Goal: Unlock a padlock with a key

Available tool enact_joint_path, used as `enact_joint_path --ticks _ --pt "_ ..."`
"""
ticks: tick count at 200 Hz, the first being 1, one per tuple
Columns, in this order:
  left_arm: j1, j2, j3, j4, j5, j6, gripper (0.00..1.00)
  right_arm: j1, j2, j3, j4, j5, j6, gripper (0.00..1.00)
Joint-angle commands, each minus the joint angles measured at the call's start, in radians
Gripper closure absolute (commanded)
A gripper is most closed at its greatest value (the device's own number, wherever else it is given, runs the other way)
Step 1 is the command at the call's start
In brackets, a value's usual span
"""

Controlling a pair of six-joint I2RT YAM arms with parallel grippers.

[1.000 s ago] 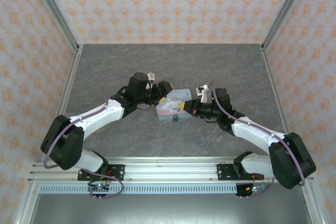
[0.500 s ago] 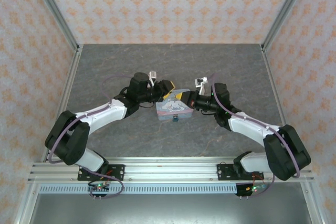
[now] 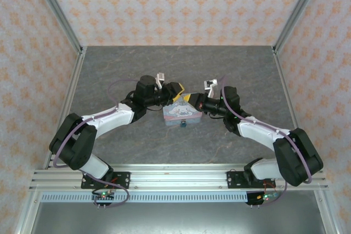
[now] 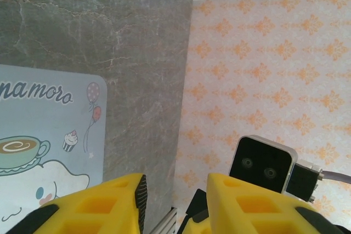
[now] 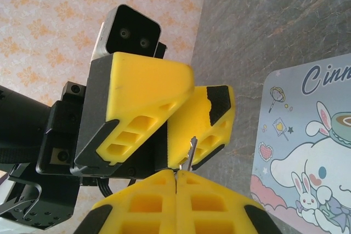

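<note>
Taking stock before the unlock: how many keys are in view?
1. The key pokes out from the shut right gripper, beside the box; any others would be hidden.

The left tool (image 4: pixel 175 197) shows yellow fingers (image 4: pixel 98 206) slightly apart, nothing between them. A pastel cartoon box (image 4: pixel 49 135) lies on the grey bench (image 4: pixel 126 31), and another arm's camera (image 4: pixel 263 164) sits before the patterned wall (image 4: pixel 274 53).

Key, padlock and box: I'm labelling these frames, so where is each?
key (image 5: pixel 190 152), right wrist view, on its thin metal shaft
padlock (image 3: pixel 182 125), top view, on its teal body
box (image 3: pixel 180 111), top view, on its printed lid
</note>
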Motion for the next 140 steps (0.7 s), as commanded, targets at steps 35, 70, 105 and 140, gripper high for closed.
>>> enact_joint_path --ticks 35,70,105,140 --pt "-0.013 0.014 -0.008 0.055 0.020 -0.017 0.66 -0.006 0.023 0.038 0.065 0.017 0.009 1.00" --pt "-0.019 0.026 -0.010 0.048 0.017 -0.012 0.67 -0.006 0.029 0.043 0.068 0.020 0.011 1.00" --pt "-0.025 0.033 -0.012 0.036 0.014 -0.009 0.66 -0.006 0.028 0.042 0.058 0.026 0.006 1.00" --pt "-0.031 0.029 0.002 0.012 0.012 0.003 0.72 -0.006 0.027 0.039 0.049 0.034 0.000 1.00"
